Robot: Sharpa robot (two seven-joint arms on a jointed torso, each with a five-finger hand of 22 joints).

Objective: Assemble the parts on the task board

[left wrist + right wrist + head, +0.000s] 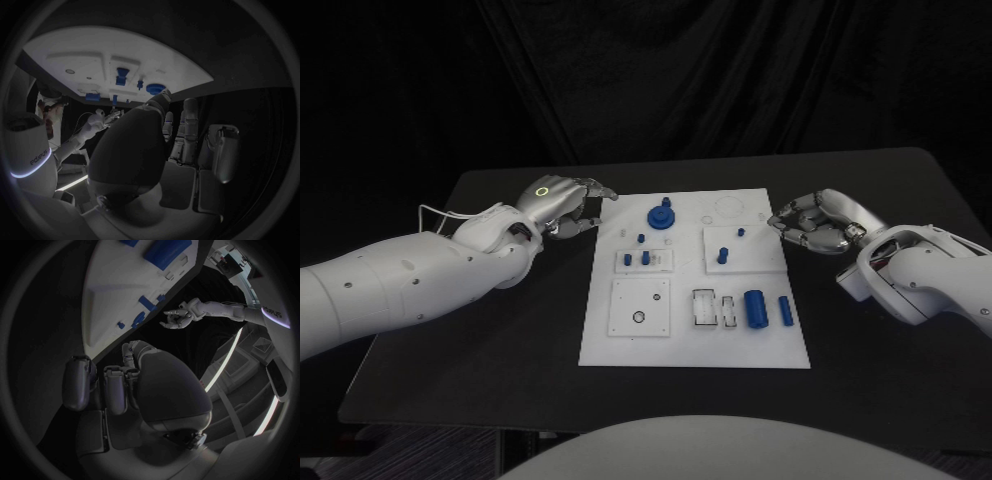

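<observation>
Several parts are seated on the task board; two cylinders are left lying loose. Nothing is held: the left hand and right hand are kept curled beside it.

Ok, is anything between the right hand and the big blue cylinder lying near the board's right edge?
Nothing visible. The right hand hovers off the task board at its right edge, holding nothing; the cylinder lies nearer the robot, with bare board between.
</observation>
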